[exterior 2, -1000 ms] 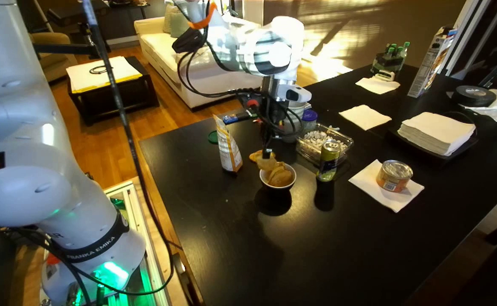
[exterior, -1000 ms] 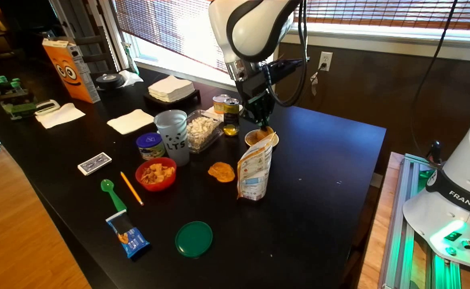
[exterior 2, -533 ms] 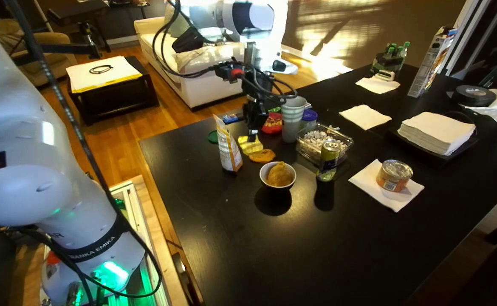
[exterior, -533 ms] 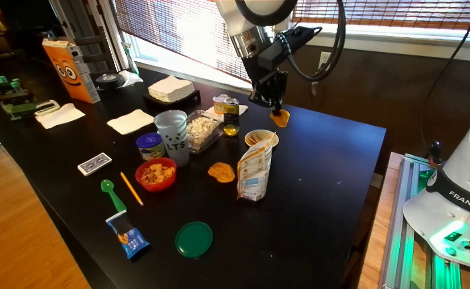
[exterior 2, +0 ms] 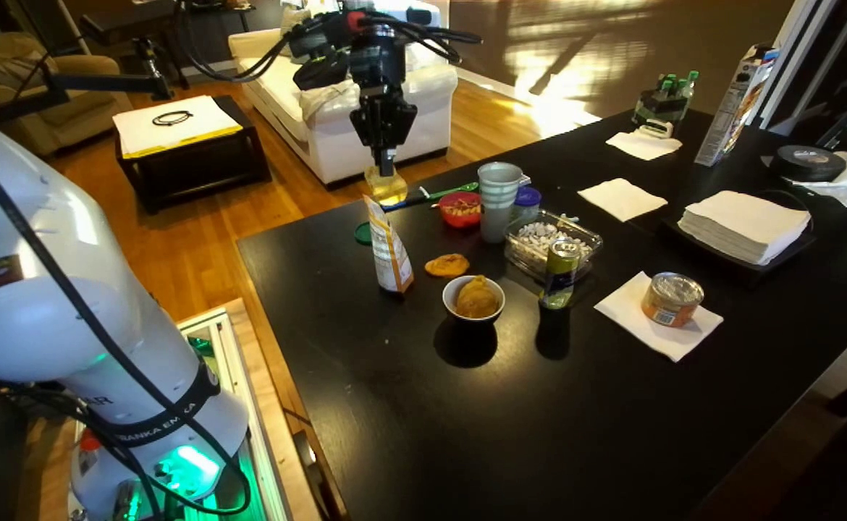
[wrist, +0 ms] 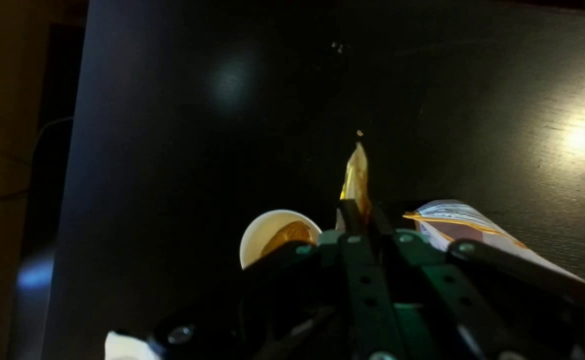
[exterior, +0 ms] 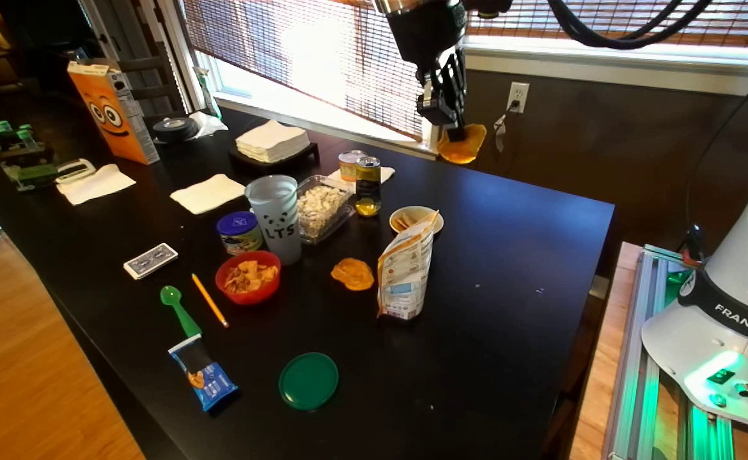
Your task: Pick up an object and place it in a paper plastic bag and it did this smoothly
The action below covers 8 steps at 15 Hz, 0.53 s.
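So we have the gripper pinching a thin chip — up over the table — while the paper plastic bag stands upright, in from the robot-side edge.

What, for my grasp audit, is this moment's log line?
fingers: shut on thin orange chip | chip: aloft | tapered white orange-edged bag: standing, chip outside

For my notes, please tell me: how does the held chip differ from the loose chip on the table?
The held chip is pinched in the gripper; the loose chip rests on the table. The held chip is roughly upright; the loose chip lies flat. The held chip looks more translucent; the loose chip, more opaque. Both look thin.
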Available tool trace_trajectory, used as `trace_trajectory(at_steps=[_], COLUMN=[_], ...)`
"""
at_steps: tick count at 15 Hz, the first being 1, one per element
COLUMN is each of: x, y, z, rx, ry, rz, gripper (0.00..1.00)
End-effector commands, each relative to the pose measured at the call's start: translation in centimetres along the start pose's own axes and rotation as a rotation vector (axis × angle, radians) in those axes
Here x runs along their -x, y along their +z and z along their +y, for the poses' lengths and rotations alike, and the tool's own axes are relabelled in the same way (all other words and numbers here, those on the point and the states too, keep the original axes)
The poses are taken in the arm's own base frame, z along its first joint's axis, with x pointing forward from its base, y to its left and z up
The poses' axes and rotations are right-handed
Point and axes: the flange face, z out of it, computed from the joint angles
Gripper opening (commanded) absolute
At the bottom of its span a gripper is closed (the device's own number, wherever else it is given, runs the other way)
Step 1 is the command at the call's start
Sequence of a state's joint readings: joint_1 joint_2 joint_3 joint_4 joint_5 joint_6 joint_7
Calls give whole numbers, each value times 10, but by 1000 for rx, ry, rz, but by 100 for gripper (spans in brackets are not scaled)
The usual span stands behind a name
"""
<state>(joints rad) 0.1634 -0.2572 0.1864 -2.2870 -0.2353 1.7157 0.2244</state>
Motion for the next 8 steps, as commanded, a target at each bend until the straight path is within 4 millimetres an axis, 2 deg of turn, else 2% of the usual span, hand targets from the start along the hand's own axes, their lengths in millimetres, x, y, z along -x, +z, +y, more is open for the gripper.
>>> trace_trajectory(at_steps=[1, 6, 7, 8], x=[9, -1, -4, 6], y=[-31, -49, -48, -44], z=[-15, -53, -52, -48], rx=[44, 87, 109, 65], ry=[-187, -439, -484, -397], rz=[52, 113, 105, 106], gripper=[1, 1, 1, 6])
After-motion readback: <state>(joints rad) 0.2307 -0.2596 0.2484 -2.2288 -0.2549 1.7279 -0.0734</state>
